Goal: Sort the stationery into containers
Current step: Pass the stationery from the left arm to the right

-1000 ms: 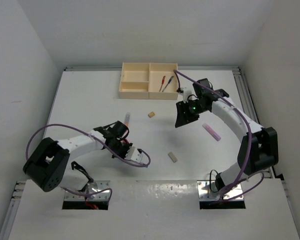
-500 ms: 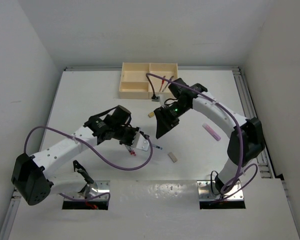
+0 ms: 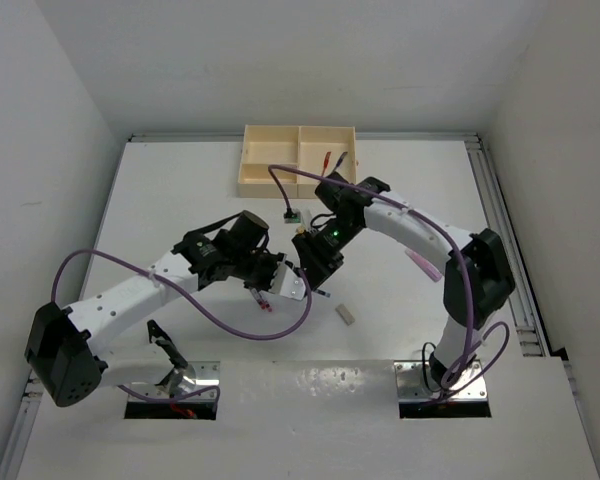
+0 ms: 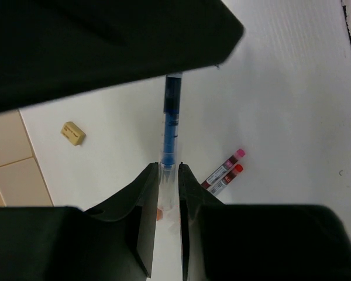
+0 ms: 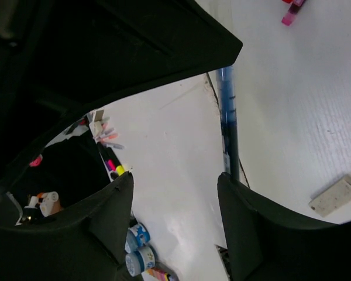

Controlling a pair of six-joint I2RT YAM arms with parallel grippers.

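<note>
Left gripper (image 4: 169, 168): pressed together on a thin blue pen with a clear barrel (image 4: 171, 120). The pinch sits at the clear end and the blue end juts forward above the white counter (image 3: 180, 200).
Right gripper (image 5: 175, 213): fingers spread wide, nothing pinched. The blue pen runs close along the inner edge of one finger; contact cannot be told.
Gripper positions: in the top view both meet nose to nose at mid-counter, the right gripper just beyond the left one.
Beside left gripper: two short dark-red pens with pink and red caps (image 4: 225, 170), lying side by side on the counter, apart from the fingers.
Small tan block (image 4: 73, 133): on the counter ahead of the left gripper, near the edge of the tray, not in it.
Beige-grey eraser block (image 3: 346, 313): on the counter on the near side of the right gripper, apart from it.
Pink marker (image 3: 425, 266): on the counter by the right arm's forearm, partly hidden.
Pale cream three-compartment tray (image 3: 260, 188): at the far edge of the counter, well apart from both grippers.
Tray contents: thin pens, one of them red (image 3: 327, 158), in the large right compartment. The two small left compartments show nothing I can make out.
</note>
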